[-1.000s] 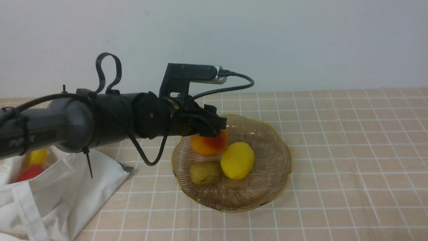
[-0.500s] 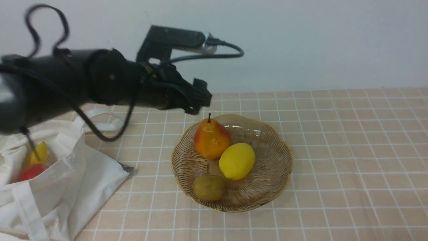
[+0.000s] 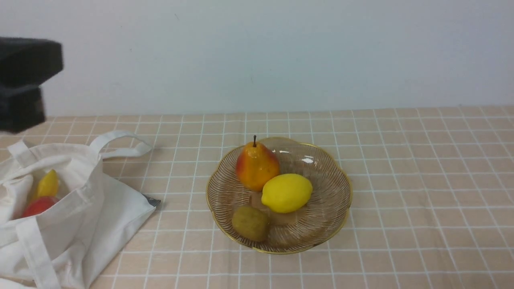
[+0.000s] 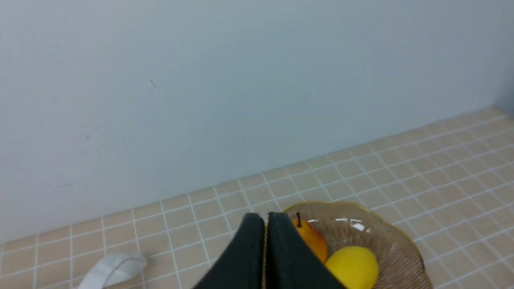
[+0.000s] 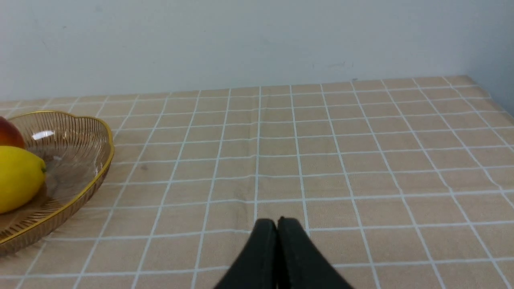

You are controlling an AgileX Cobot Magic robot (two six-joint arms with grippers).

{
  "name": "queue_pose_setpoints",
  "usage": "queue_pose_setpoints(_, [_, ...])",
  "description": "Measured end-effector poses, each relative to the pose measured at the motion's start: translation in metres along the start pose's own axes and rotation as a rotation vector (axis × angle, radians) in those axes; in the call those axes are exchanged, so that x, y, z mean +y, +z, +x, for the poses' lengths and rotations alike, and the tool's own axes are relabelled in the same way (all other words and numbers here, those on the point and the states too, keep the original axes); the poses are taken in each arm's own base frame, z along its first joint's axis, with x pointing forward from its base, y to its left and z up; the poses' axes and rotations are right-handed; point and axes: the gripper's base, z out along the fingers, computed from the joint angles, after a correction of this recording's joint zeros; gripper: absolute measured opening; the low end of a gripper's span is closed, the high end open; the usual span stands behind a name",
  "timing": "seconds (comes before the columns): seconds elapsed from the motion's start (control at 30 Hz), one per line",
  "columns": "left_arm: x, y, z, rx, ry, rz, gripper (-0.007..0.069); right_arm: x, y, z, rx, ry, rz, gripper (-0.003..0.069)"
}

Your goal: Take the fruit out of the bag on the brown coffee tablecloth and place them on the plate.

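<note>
The amber glass plate (image 3: 333, 188) sits mid-table on the checked brown tablecloth (image 3: 421, 180). In it stand an orange-red pear (image 3: 256, 166), a yellow lemon (image 3: 286, 193) and a brownish kiwi-like fruit (image 3: 250, 222). The white bag (image 3: 80, 216) lies open at the left, with a yellow pointed fruit (image 3: 48, 184) and a red round fruit (image 3: 38, 205) inside. My left gripper (image 4: 266, 216) is shut and empty, raised high left of the plate; only a dark blurred arm part (image 3: 24, 84) shows in the front view. My right gripper (image 5: 277, 221) is shut and empty over bare cloth right of the plate (image 5: 96, 160).
A pale wall (image 3: 281, 52) runs along the table's back edge. A bag strap handle (image 3: 120, 144) lies on the cloth between bag and plate. A small dark corner (image 3: 152, 200) pokes out from under the bag.
My left arm has let go of the pear on the plate, lifted and swung back to the left, nearly out of the front view. The lemon and kiwi shifted slightly.
</note>
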Motion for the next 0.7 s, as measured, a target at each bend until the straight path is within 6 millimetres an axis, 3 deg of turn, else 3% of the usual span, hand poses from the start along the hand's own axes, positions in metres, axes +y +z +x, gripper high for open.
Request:
queue_pose_setpoints(0.03, [0.000,-0.002,0.002,-0.003,0.000,0.000,-0.0008,0.000,0.000,0.000,0.000,0.001,0.000,-0.0014])
queue_pose_setpoints(0.1, [0.003,-0.020,0.025,-0.031,-0.023,-0.002,-0.0008,0.000,0.000,0.000,0.000,0.003,0.000,-0.0014])
queue_pose_setpoints(0.13, [0.003,-0.021,0.027,-0.030,-0.024,-0.002,-0.0008,0.000,0.000,0.000,0.000,0.003,0.000,-0.0014])
queue_pose_setpoints(0.17, [0.004,-0.028,0.044,-0.029,-0.031,-0.002,-0.0008,0.000,0.000,0.000,0.001,0.003,0.000,-0.0014])
queue_pose_setpoints(0.33, [0.007,-0.043,0.084,-0.033,-0.068,0.012,-0.0008,0.000,0.000,0.000,0.001,0.003,0.000,-0.0014])
queue_pose_setpoints(0.57, [0.008,-0.045,0.112,0.006,-0.093,0.020,-0.0008,0.000,0.000,0.000,0.001,0.004,0.000,-0.0014])
queue_pose_setpoints(0.7, [0.009,-0.044,0.114,0.012,-0.074,0.012,-0.0008,0.000,0.000,0.000,0.001,0.004,0.000,-0.0014])
